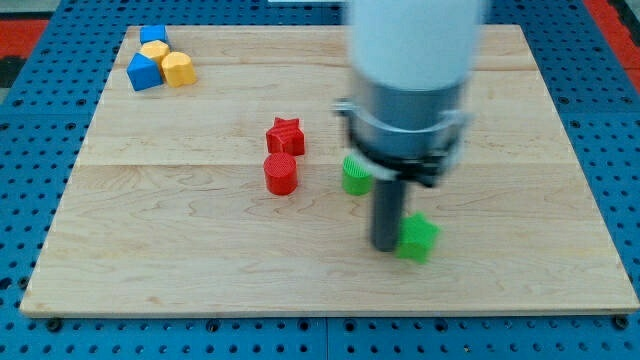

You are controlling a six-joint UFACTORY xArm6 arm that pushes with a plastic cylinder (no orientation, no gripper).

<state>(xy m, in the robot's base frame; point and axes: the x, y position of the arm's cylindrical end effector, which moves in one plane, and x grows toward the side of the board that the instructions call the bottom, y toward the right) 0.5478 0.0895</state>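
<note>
My tip (387,245) rests on the wooden board (200,260), right against the left side of a green block (418,237) of unclear shape at the lower right of centre. Above it, partly hidden by the arm, sits a green cylinder (355,175). To the left stand a red cylinder (281,173) and, just above it, a red star (285,135). The blurred white and grey arm body (410,80) covers the board's upper middle right.
In the top left corner of the board sit a cluster of blocks: a blue block (153,35), a yellow block (154,50), a larger blue block (144,72) and a yellow heart (178,69). A blue pegboard (40,140) surrounds the board.
</note>
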